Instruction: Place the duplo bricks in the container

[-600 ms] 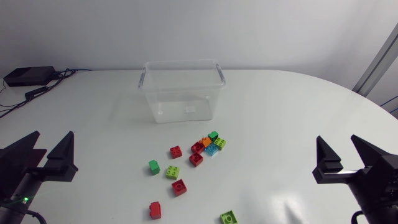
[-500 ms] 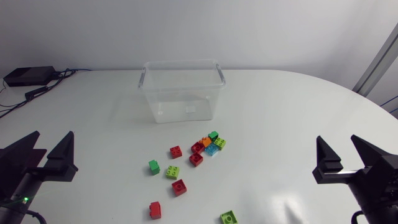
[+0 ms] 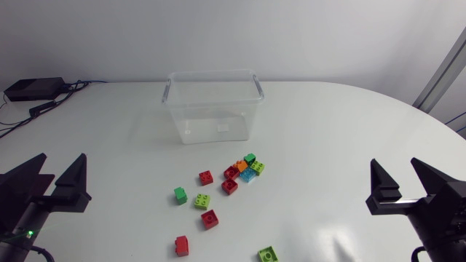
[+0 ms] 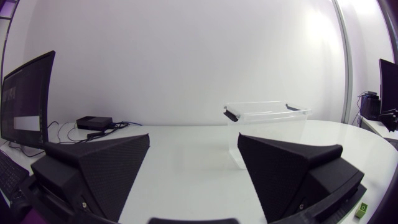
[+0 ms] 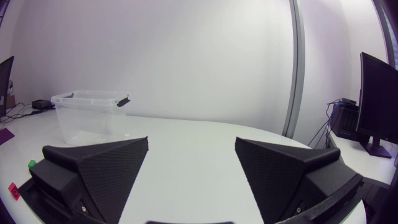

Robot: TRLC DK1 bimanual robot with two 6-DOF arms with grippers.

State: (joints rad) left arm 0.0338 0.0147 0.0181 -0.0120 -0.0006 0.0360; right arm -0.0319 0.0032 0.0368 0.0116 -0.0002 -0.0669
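Note:
A clear plastic container (image 3: 212,107) stands at the back middle of the table, with nothing inside that I can see. Several duplo bricks lie in front of it: a tight cluster (image 3: 244,169) of red, orange, green and blue ones, a red brick (image 3: 206,177), a green brick (image 3: 180,195), a lime brick (image 3: 202,201), two more red bricks (image 3: 210,219) (image 3: 182,245) and a lime brick (image 3: 268,255) near the front edge. My left gripper (image 3: 60,179) rests open at the front left, my right gripper (image 3: 400,185) open at the front right. Both are far from the bricks. The container (image 4: 267,127) (image 5: 92,115) shows ahead in each wrist view.
A black box (image 3: 33,89) with cables lies at the table's back left corner. Bare white tabletop (image 3: 335,138) stretches between the bricks and each gripper.

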